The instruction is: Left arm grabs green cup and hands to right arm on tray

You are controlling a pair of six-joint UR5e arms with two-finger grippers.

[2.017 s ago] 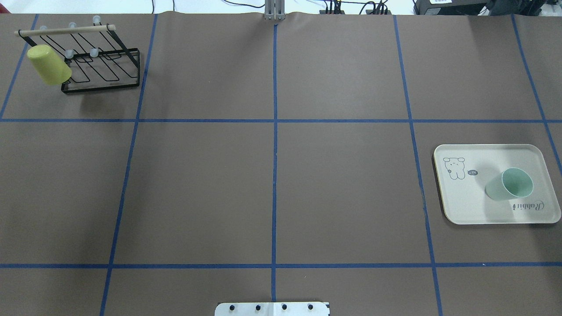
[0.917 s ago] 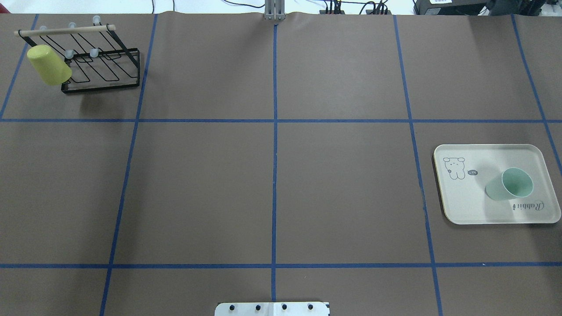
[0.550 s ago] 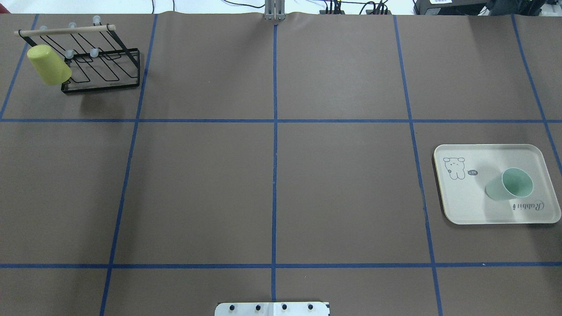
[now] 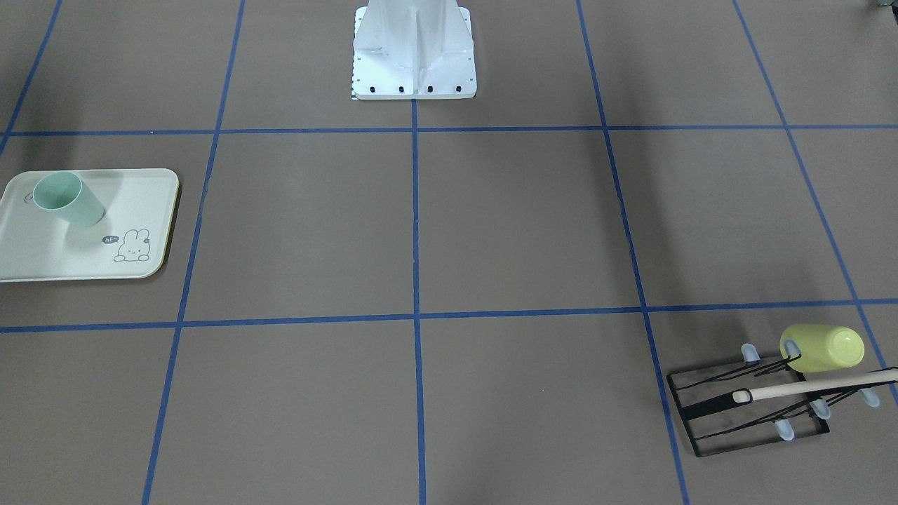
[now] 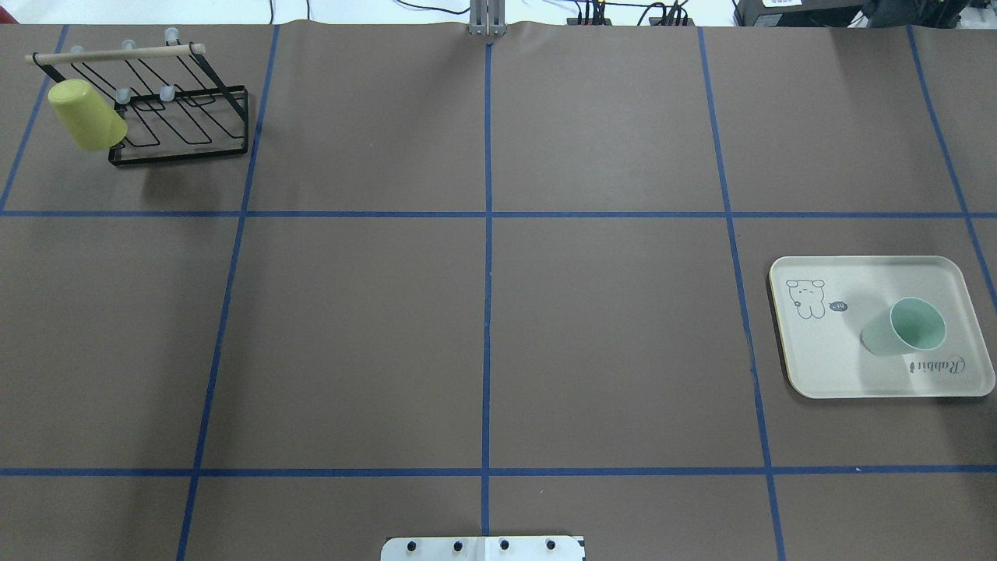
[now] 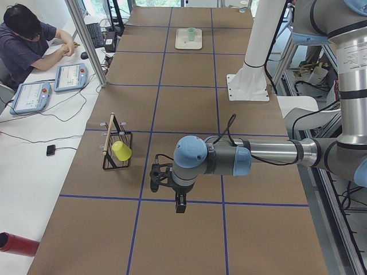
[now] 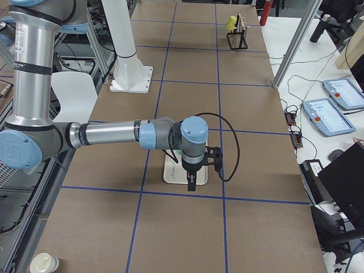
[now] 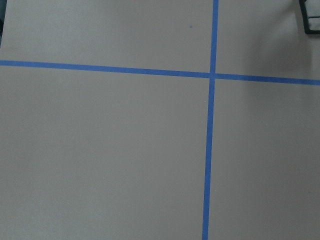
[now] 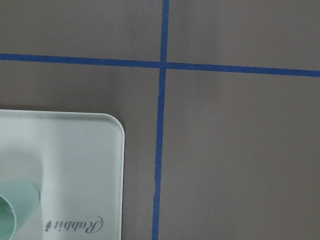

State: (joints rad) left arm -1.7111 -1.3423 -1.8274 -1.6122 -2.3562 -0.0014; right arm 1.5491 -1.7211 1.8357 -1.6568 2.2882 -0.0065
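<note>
The overhead camera is looking forward and down over the whole table (image 5: 607, 327), the front-facing one steeply back at it, both sharing the tray (image 5: 826, 366) at overhead's 3 o'clock. End cameras are looking along the table from afar; wrist cameras are pointing straight down, close, the right catching the tray at 8 o'clock.

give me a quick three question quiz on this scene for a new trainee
1. True or false: the green cup stands upright, mouth up, on the tray.
2. Where is the yellow-green cup? A: on the tray. B: upside down on a prong of the black wire rack. C: inside the green cup.
3. Which word is printed in script on the tray?

Key: 1 true; 2 B; 3 Rabbit.
</note>
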